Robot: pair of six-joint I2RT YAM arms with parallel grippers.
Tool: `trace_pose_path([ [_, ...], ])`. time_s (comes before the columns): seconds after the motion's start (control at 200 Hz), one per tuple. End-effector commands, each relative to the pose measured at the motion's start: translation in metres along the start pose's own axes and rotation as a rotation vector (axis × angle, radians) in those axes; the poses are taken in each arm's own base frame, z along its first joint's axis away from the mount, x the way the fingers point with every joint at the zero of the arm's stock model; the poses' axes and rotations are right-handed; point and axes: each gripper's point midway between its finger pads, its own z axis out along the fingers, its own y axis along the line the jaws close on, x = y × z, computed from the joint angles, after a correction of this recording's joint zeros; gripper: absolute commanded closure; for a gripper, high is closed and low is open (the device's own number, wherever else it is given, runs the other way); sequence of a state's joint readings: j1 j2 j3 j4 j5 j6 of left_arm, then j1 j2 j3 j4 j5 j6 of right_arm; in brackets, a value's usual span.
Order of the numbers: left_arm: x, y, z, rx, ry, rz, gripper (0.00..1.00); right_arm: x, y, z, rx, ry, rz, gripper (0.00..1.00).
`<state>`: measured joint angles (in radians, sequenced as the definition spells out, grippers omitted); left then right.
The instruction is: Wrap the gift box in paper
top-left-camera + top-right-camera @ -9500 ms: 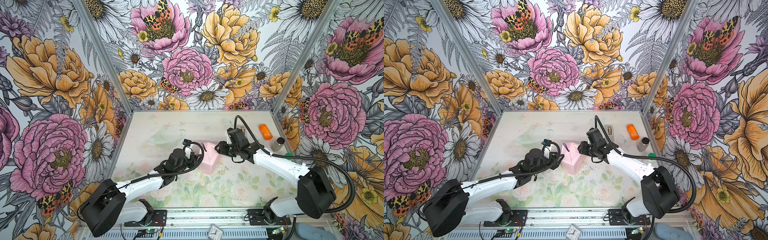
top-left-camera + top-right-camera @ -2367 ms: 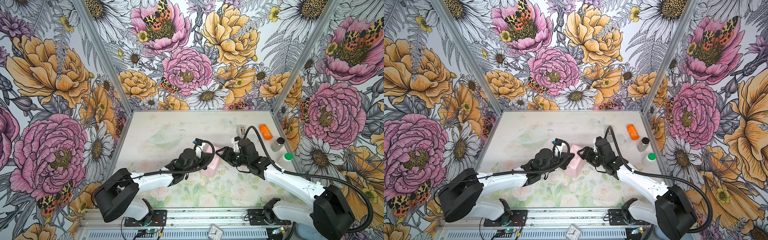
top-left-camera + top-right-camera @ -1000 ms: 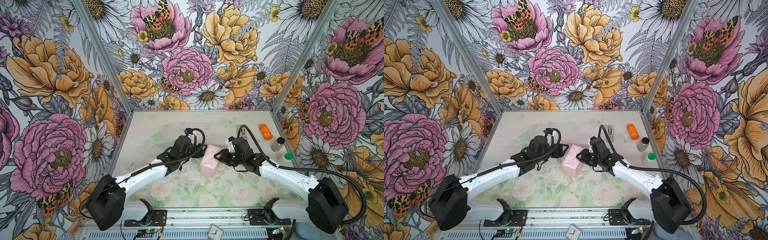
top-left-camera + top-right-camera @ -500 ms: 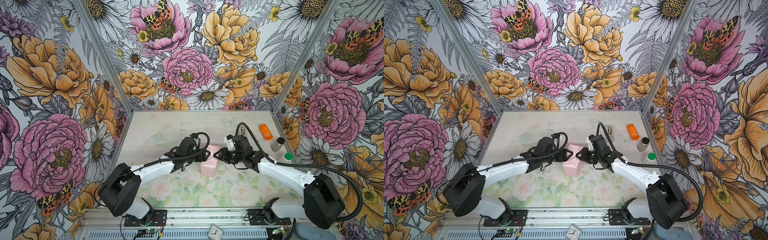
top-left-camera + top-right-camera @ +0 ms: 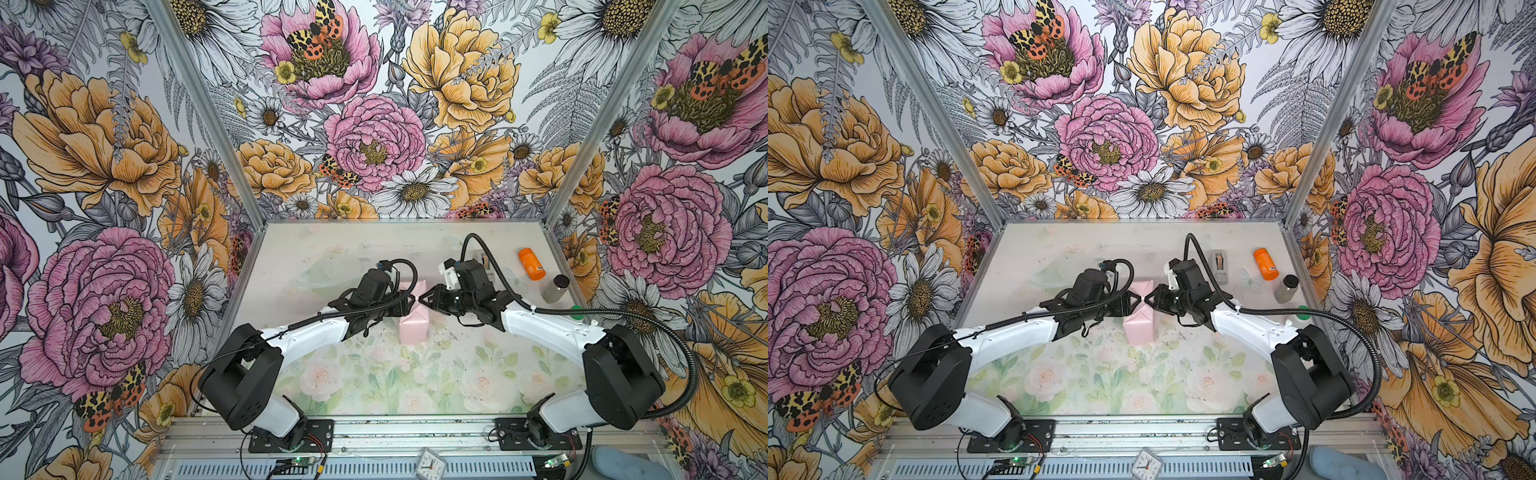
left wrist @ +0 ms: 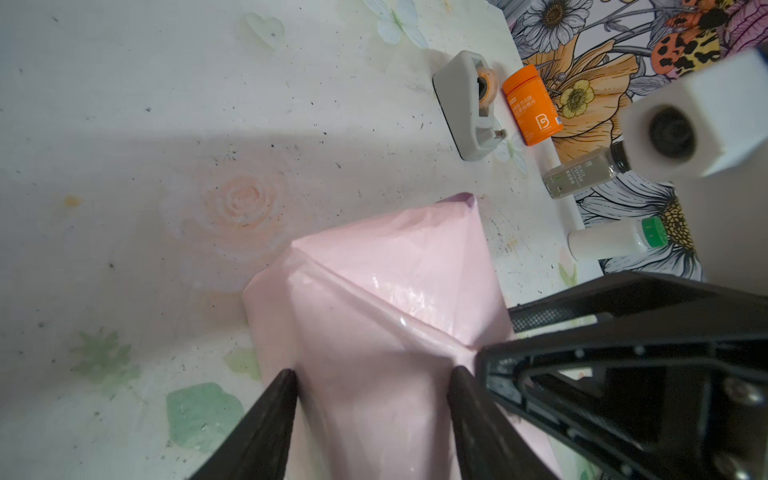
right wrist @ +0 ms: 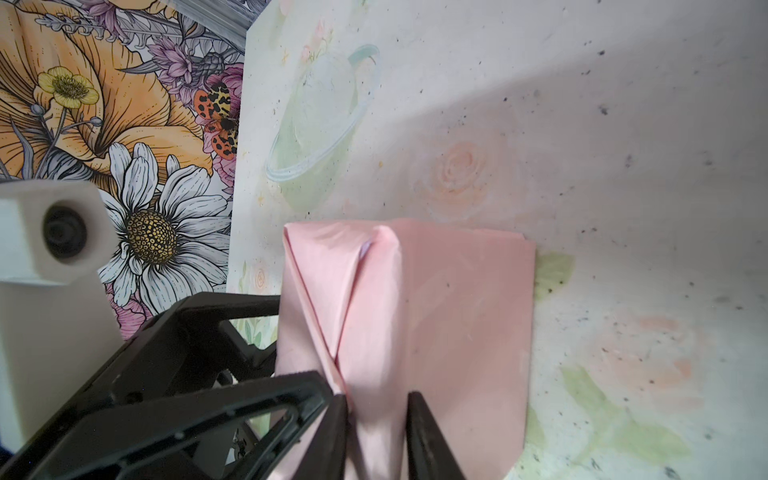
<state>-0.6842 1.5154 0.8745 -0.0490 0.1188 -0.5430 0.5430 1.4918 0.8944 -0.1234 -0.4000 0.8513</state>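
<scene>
Box can't be seen, prob. inside the pink paper, which sits on the bench left of the dispenser and nearer the arm bases. Left fingers half-wide astride the top panel, not clearly clamped; right fingers narrow, pinching a raised fold. Step looks like closing the top seam: squeeze both sides evenly w/o tugging, press creases flat vs. the box before taping. Long axis lies crosswise btwn the two sets of fingers; tapered, lilac-tipped end points roughly toward dispenser, flat end away.
</scene>
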Motion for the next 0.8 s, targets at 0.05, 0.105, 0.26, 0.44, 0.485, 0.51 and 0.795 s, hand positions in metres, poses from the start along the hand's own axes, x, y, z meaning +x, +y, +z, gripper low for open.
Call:
trace_pose_path([
  [0.05, 0.000, 0.014, 0.005, -0.045, 0.025, 0.024, 0.39, 0.002, -0.027, 0.010, 0.103, 0.001, 0.029, 0.75],
  [0.105, -0.001, 0.012, 0.001, -0.035, 0.019, 0.015, 0.38, 0.004, -0.030, 0.009, 0.105, 0.003, 0.038, 0.75],
  [0.26, 0.000, 0.005, -0.012, 0.037, 0.007, -0.078, 0.36, 0.010, -0.035, 0.005, 0.112, 0.005, 0.062, 0.75],
  [0.44, 0.010, 0.010, -0.010, 0.056, 0.012, -0.120, 0.36, 0.013, -0.034, 0.002, 0.109, 0.006, 0.064, 0.76],
  [0.485, 0.013, 0.010, -0.008, 0.060, 0.023, -0.124, 0.36, 0.014, -0.034, 0.002, 0.109, 0.008, 0.064, 0.76],
  [0.51, 0.014, 0.010, -0.006, 0.062, 0.028, -0.125, 0.36, 0.014, -0.034, 0.003, 0.107, 0.010, 0.063, 0.76],
  [0.795, 0.035, 0.037, 0.006, -0.025, 0.072, -0.106, 0.39, -0.001, -0.016, -0.014, 0.040, -0.023, 0.003, 0.71],
])
